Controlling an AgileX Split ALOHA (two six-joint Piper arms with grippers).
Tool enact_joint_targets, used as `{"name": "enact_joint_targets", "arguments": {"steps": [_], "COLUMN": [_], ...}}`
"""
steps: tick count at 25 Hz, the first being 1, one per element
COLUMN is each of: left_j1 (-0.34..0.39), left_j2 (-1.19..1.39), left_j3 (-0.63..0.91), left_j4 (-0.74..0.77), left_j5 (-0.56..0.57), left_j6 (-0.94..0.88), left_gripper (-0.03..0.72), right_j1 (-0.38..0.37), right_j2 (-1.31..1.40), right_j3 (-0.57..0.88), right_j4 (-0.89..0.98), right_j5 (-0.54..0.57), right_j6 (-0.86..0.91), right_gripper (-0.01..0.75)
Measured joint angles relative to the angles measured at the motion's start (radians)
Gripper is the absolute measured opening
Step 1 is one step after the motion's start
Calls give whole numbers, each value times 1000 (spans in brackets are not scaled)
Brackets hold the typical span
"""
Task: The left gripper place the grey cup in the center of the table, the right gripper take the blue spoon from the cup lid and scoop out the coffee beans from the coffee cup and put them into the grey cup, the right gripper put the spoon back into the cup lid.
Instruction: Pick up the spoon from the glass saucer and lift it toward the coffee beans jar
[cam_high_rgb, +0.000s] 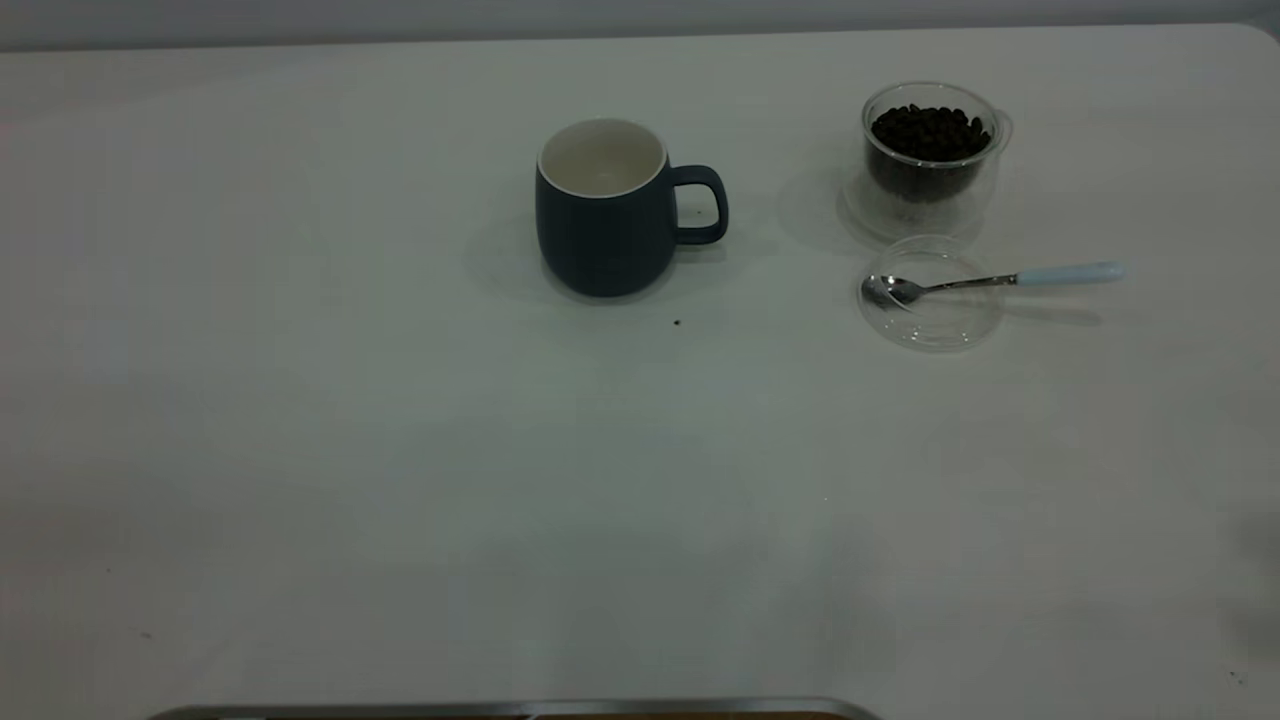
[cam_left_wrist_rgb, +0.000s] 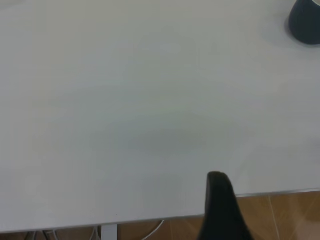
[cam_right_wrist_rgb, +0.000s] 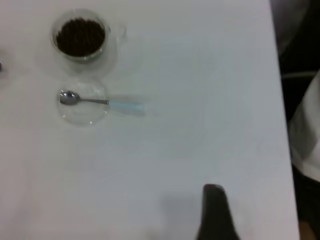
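Note:
The grey cup (cam_high_rgb: 607, 210) stands upright near the middle of the table (cam_high_rgb: 400, 450), its handle towards the coffee cup and its white inside bare. The coffee cup (cam_high_rgb: 930, 150), full of dark coffee beans (cam_high_rgb: 930, 132), stands at the back right. Just in front of it lies the clear cup lid (cam_high_rgb: 932, 295). The blue spoon (cam_high_rgb: 1000, 281) rests with its bowl in the lid and its pale handle sticking out past the rim. Neither gripper shows in the exterior view. My left gripper (cam_left_wrist_rgb: 218, 200) hangs over the table's edge, far from the grey cup (cam_left_wrist_rgb: 306, 22). My right gripper (cam_right_wrist_rgb: 215, 210) is well away from the blue spoon (cam_right_wrist_rgb: 100, 102) and coffee cup (cam_right_wrist_rgb: 81, 36).
A tiny dark speck (cam_high_rgb: 677, 322) lies on the table just in front of the grey cup. A metal rim (cam_high_rgb: 520, 709) runs along the near edge. Beyond the table's edge is wooden floor (cam_left_wrist_rgb: 290, 215); something white and dark (cam_right_wrist_rgb: 305, 135) stands off the side by the right arm.

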Motion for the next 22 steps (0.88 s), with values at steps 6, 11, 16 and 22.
{"name": "enact_joint_targets", "arguments": {"steps": [6, 11, 16, 22], "left_j1": [0, 0, 0, 0], "left_j2": [0, 0, 0, 0], "left_j3": [0, 0, 0, 0], "left_j4": [0, 0, 0, 0], "left_j5": [0, 0, 0, 0], "left_j6": [0, 0, 0, 0], "left_gripper": [551, 551, 551, 551], "right_j1": [0, 0, 0, -12], "right_j2": [269, 454, 631, 790], "right_j3": [-9, -11, -12, -14], "right_j4": [82, 303, 480, 668], "right_j5": [-154, -217, -325, -397], "right_j6": [1, -76, -223, -414], "right_gripper": [668, 668, 652, 646]}}
